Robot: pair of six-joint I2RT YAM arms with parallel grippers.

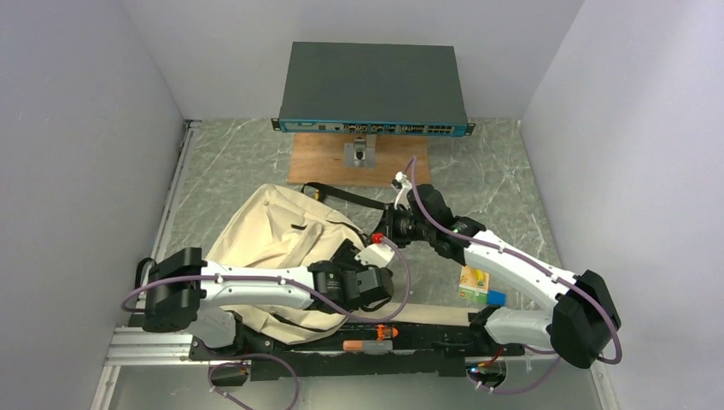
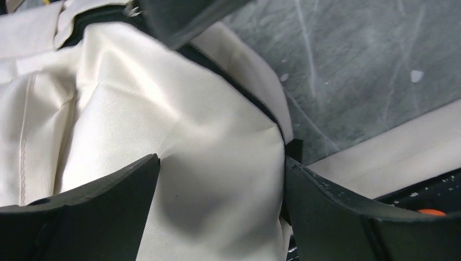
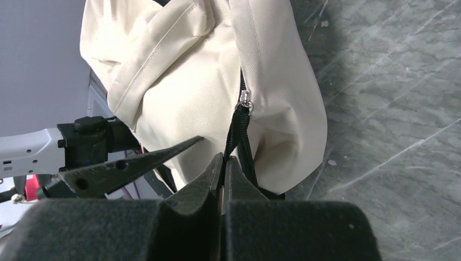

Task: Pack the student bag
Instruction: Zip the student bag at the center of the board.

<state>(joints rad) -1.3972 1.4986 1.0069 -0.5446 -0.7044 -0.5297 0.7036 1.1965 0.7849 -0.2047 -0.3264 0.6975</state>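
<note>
The student bag [image 1: 273, 226] is a beige canvas backpack lying left of centre on the table, with black zipper trim. My left gripper [image 2: 222, 159] is open, its fingers straddling a bulging corner of the bag [image 2: 163, 98] without pinching it. My right gripper [image 3: 224, 159] is shut on the black zipper pull strap [image 3: 239, 128], which hangs from the metal slider [image 3: 245, 100] on the bag's corner [image 3: 179, 70]. In the top view the right gripper [image 1: 388, 226] meets the left gripper [image 1: 376, 260] at the bag's right edge. One left finger [image 3: 130, 163] shows beside the right jaws.
A dark network switch [image 1: 373, 90] stands on a wooden board [image 1: 324, 162] at the back. A yellow, green and blue packet [image 1: 478, 286] lies by the right arm. Orange-tipped pens [image 1: 376, 331] rest along the front rail. Grey walls close in both sides.
</note>
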